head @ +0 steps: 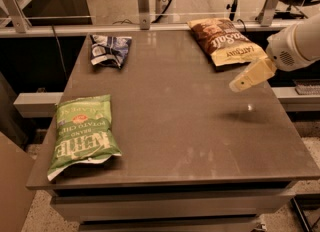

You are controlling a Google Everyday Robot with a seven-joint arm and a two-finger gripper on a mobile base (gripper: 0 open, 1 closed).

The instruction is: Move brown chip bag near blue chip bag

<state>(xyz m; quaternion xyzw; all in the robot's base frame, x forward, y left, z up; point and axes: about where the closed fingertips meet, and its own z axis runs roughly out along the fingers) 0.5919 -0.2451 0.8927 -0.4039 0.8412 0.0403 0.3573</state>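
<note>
My gripper hangs by the right edge, near the brown chip bag, to reach it; apart or together, I cannot tell.

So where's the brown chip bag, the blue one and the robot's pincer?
brown chip bag (pixel 226 41), camera view, its middle.
blue chip bag (pixel 110 50), camera view, wrinkled middle.
pincer (pixel 239 84), camera view, tip, hovering over table (pixel 175 126) right side.
</note>
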